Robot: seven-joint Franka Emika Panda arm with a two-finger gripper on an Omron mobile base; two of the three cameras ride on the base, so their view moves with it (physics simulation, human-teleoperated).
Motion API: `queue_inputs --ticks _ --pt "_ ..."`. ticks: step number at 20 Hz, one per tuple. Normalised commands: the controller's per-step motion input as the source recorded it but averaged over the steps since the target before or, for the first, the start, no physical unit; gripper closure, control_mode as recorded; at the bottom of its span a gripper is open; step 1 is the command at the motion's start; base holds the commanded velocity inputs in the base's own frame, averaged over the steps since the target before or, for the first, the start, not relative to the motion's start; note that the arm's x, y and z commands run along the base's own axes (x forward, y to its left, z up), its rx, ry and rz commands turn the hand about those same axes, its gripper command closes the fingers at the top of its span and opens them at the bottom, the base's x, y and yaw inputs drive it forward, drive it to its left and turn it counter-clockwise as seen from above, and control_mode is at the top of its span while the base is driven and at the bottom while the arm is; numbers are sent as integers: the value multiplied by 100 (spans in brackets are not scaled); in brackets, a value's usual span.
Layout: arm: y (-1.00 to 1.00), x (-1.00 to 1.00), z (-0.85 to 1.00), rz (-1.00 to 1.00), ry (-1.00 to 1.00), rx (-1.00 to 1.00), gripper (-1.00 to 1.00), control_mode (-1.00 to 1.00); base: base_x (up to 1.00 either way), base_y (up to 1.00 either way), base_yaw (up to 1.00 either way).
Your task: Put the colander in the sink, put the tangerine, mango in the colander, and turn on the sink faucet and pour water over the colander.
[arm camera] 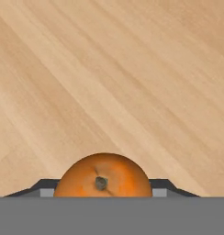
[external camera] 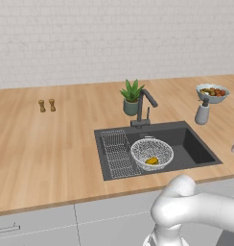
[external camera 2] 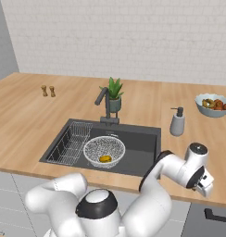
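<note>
Down at the jaws [arm camera: 103,194], the hand view has one tangerine [arm camera: 103,176] sitting between the two dark finger tips, a tip [arm camera: 44,187] close on either side of it; whether they already press the fruit or stand a little apart from it, I cannot tell. The tangerine rests on bare wooden worktop [arm camera: 132,82], stem end facing the camera. In the right base view the hand [external camera 2: 201,178] hangs low over the worktop's front edge, right of the sink.

Moving outward, the one sink [external camera: 195,149] is a dark recessed basin near the front edge of the worktop. Inside it stands one colander [external camera: 152,153], a round wire-mesh bowl, upright, in the middle of the basin. One mango [external camera: 151,161] lies in the bottom of the colander. One flat wire rack [external camera: 116,153] lies in the sink's left part, just beside the colander.

Behind the sink's rear edge rises one sink faucet [external camera: 143,106], its angled spout pointing out over the basin. One potted plant [external camera: 131,97] stands just beside the faucet, toward the back. One soap bottle [external camera: 202,111] stands near the sink's rear right corner, and one bowl of mixed fruit [external camera: 212,92] sits beyond it toward the worktop's right edge. Two small wooden shakers [external camera: 47,105] stand side by side well to the left, toward the back of the worktop.
</note>
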Motion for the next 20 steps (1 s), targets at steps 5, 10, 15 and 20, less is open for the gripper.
queue_inputs --ticks 5,10,15,20 --pt "24 -67 48 9 -28 0 100 -100 0 0 0" --pt "73 -46 60 35 -23 -6 100 -100 0 0 0" --pt "78 -7 33 64 -2 -11 100 -100 0 0 0" --pt "59 -1 36 64 0 -23 100 -100 0 0 0"
